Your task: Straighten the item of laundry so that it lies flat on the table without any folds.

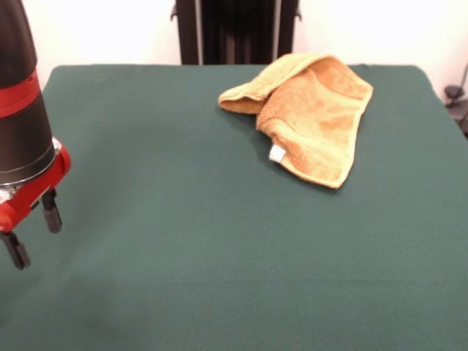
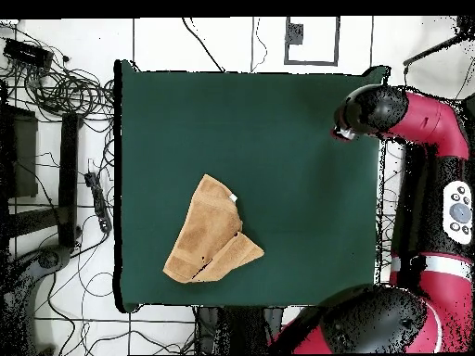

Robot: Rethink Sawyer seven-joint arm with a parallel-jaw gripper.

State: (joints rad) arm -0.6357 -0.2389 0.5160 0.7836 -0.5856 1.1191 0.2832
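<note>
The item of laundry is an orange-yellow terry towel lying on the green table toward its far right. It is folded over itself, with one end rolled across toward the left and a small white tag at its near edge. From overhead the towel forms a creased, overlapping shape near the table's lower left. My gripper hangs at the far left just above the cloth, far from the towel. It is open, with its two black fingers spread and nothing between them. From overhead the arm's wrist covers it.
The red and black arm runs along the table's right edge in the overhead view. Tangled cables and dark stands lie on the floor beyond the left edge. A dark object stands past the table's right side.
</note>
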